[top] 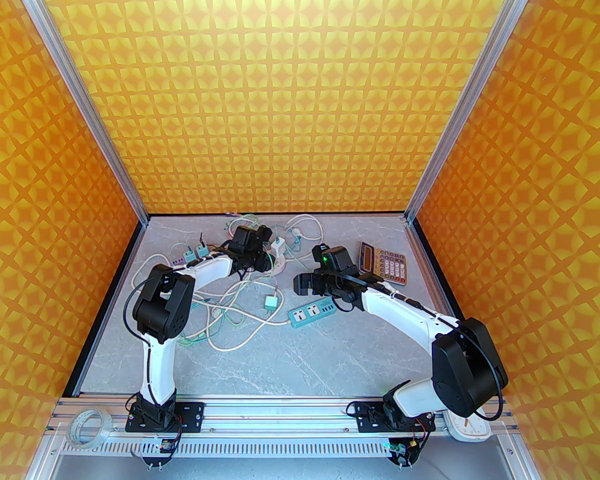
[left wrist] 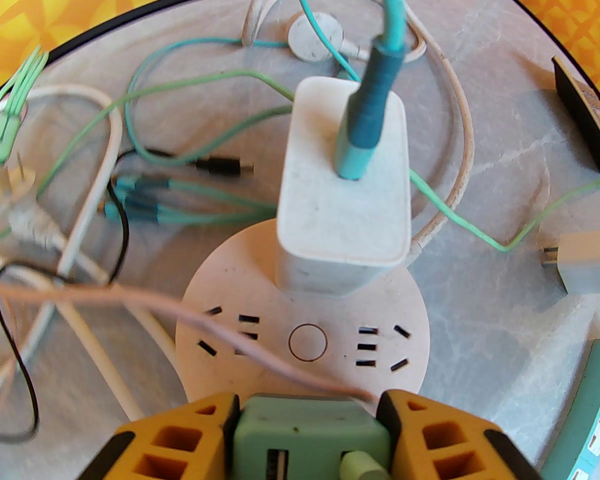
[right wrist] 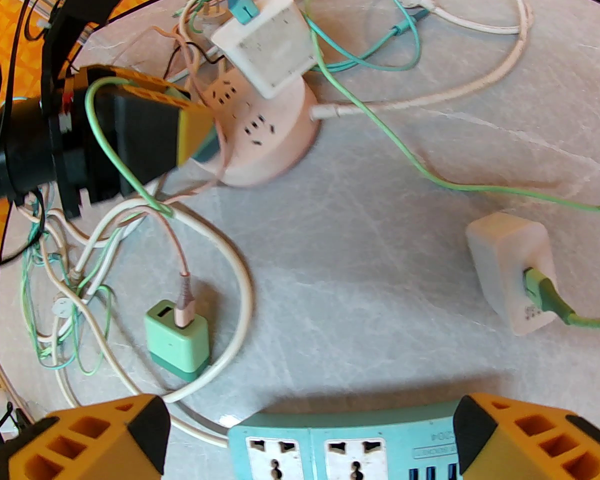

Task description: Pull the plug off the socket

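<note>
Left gripper [left wrist: 307, 410] is clamped narrow on the mint-green square USB charger plug [left wrist: 310, 435]. Its yellow fingers [left wrist: 200, 433] press both sides of the plug at the near rim of the round pale-pink plastic socket hub [left wrist: 230, 288]. Whether the prongs sit fully in the hub is hidden under the plug; judged seated, pull not yet started. A white boxy charger [left wrist: 342, 208] with a teal cable [left wrist: 375, 93] stands upright on the hub's far side. Right gripper [right wrist: 312, 418] is spread wide and holds nothing, hovering over the teal rectangular power strip [right wrist: 350, 448], well apart from the hub. Risks: nothing pins the hub down, so a straight pull likely lifts the light hub along with the plug instead of separating them. A thin pink cable [left wrist: 220, 320] crosses the hub top and runs right up to a left finger; if it is pinched there, the pull drags the whole cable tangle. A pale-green cable [left wrist: 360, 465] is plugged into the held charger and, in the right wrist view, loops over the left gripper's body, so it can snag too. The grip is on smooth plastic sides, so a slip is possible if the pull goes off-axis. A tilted pull could also rock the hub and knock the white charger beside it.
</note>
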Controlling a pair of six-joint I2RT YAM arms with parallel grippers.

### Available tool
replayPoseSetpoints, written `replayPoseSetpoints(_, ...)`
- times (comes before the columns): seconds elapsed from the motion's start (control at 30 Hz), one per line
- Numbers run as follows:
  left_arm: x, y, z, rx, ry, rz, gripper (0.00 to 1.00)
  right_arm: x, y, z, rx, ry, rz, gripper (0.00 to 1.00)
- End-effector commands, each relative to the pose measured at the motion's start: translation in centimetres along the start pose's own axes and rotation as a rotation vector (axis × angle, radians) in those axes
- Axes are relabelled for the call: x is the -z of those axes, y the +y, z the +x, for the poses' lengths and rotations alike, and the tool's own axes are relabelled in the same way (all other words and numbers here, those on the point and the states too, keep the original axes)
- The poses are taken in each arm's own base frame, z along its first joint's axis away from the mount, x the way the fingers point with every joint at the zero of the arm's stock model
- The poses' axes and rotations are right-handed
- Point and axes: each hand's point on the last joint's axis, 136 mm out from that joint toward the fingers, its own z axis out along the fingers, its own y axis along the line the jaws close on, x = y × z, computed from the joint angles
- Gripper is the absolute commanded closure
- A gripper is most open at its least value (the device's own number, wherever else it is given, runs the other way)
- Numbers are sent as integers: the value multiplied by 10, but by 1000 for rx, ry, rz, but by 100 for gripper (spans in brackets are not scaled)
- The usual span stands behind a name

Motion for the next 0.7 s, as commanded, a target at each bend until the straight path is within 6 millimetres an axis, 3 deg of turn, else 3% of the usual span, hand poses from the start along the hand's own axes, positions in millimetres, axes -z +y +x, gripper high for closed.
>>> replayPoseSetpoints(0.0, 10, -4, 2, 79, -4, -59, 58, -6, 20, -17, -27, -25, -80, 1)
replayPoseSetpoints(0.13, 6, -2, 9, 105, -1, -78, 58, -17, 33, -31, -86, -30, -141, 2)
replayPoseSetpoints(0.17, 4, -2, 10, 104, 2, -78, 58, -21, 36, -34, -105, -34, -159, 8)
replayPoseSetpoints(0.23, 2, -2, 11, 103, 9, -78, 58, -31, 38, -38, -147, -30, -177, 30)
replayPoseSetpoints(0.33, 1, -3, 11, 87, 7, -74, 58, -50, 41, -41, -225, -13, -201, 73)
replayPoseSetpoints(0.4, 1, -3, 12, 75, 9, -75, 57, -63, 42, -44, -263, -4, -209, 77)
replayPoseSetpoints(0.53, 1, -4, 12, 52, 10, -71, 56, -85, 44, -52, -312, 8, -224, 100)
replayPoseSetpoints(0.67, -2, -5, 15, 22, 21, -59, 55, -103, 49, -61, -352, 18, -248, 100)
